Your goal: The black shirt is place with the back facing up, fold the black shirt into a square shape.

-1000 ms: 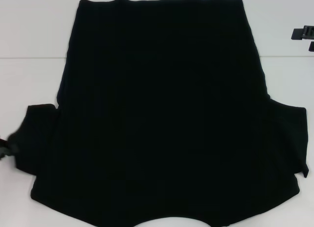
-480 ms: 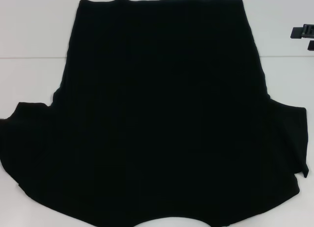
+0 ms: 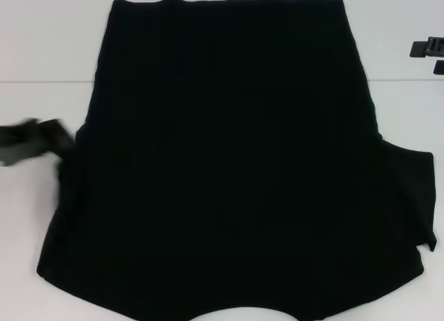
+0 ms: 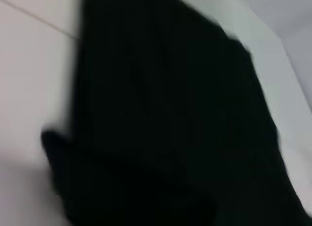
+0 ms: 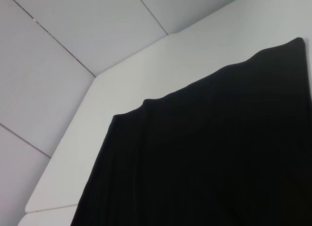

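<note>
The black shirt [image 3: 229, 161] lies flat on the white table [image 3: 41, 44]. It takes up most of the table top. Its plain side faces up, and no letters show on it. The straight hem is at the far end of the shirt. The curved neck edge is at the near end, close to the robot. On the shirt's right side, a short sleeve [image 3: 413, 196] sticks out onto the table. On the shirt's left side, no sleeve sticks out, and that edge looks mostly straight.

The left gripper [image 3: 31, 141] is just beside the shirt's left edge, about halfway along it. It shows only as a dark blur. It is shut, but I cannot tell whether it is grasping cloth. In the left wrist view, the shirt [image 4: 170, 118] fills most of the view, with white table beside it.

The right gripper is only partly in the pictures. The right wrist view shows the shirt [image 5: 209, 157] and its wavy hem on the table.

The right gripper's black tip shows in the head view, well apart from the shirt's far right corner.
</note>
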`<action>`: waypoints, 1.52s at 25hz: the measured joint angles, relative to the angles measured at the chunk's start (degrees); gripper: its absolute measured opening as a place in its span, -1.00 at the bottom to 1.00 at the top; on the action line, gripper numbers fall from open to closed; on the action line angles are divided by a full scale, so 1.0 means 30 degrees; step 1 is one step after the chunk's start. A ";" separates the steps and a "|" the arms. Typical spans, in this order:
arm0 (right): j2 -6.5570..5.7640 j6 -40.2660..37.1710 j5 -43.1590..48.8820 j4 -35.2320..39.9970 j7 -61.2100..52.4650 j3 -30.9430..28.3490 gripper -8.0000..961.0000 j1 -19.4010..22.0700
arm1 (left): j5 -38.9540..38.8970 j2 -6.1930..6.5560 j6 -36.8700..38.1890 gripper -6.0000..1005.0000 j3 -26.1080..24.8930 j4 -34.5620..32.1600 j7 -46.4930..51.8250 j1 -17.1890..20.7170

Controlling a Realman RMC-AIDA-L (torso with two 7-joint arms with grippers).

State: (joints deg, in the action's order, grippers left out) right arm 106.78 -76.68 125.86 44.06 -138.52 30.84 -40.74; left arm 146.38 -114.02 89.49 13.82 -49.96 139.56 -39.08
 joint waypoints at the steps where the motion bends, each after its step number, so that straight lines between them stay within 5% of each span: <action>1: 0.0001 0.0022 -0.0003 -0.0007 0.0000 0.0000 0.80 0.0002 | -0.0157 -0.0196 0.0135 -0.97 0.1035 0.0275 -0.0012 -0.0297; 3: 0.0019 0.0111 -0.0003 -0.0027 0.0001 0.0000 0.80 -0.0006 | -0.0252 -0.0685 0.0085 -0.96 0.3943 0.0815 -0.0020 -0.0788; 8: 0.0047 0.0168 -0.0004 -0.0050 0.0005 0.0002 0.79 -0.0024 | -0.0109 -0.0866 -0.0171 -0.93 0.6332 0.0844 0.0489 -0.0925; 14: 0.0054 0.0179 -0.0004 -0.0064 0.0097 -0.0035 0.78 0.0055 | -0.1864 -0.0429 0.1023 -0.89 0.2777 -0.0144 -0.1313 0.0190; 19: -0.0041 -0.0023 0.0112 -0.0002 0.0577 -0.0008 0.77 0.0220 | -0.2983 -0.0148 0.3291 -0.54 -0.0096 -0.0039 -0.7105 0.1198; 25: -0.0421 -0.2102 0.3135 0.0211 0.0176 -0.0199 0.76 0.0543 | -0.4314 -0.0866 0.3169 -0.06 -0.0430 0.0483 -1.0638 0.2097; 31: -0.0526 -0.3795 0.4272 0.0329 -0.1178 -0.0401 0.75 0.1695 | -0.5631 -0.0930 0.2675 0.34 -0.0406 0.0849 -1.0610 0.2002; 34: -0.0397 -0.4267 0.4369 -0.0165 -0.1122 -0.0239 0.74 0.2020 | -0.6021 -0.0940 0.2589 0.79 -0.0367 0.0930 -1.0591 0.1958; 37: -0.0041 -0.4107 0.4415 -0.0726 -0.0952 0.0153 0.73 0.2181 | -0.6340 -0.0990 0.2388 0.79 -0.0320 0.1305 -1.0662 0.1886; 38: 0.0058 -0.3839 0.4453 -0.0891 -0.0927 0.0324 0.58 0.2184 | -0.6398 -0.0994 0.2314 0.79 -0.0320 0.1464 -1.0691 0.1852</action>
State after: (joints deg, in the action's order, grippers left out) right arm 106.96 -88.19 139.22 41.39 -141.30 31.81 -34.19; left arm 127.19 -117.00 96.44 12.86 -45.57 107.48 -33.52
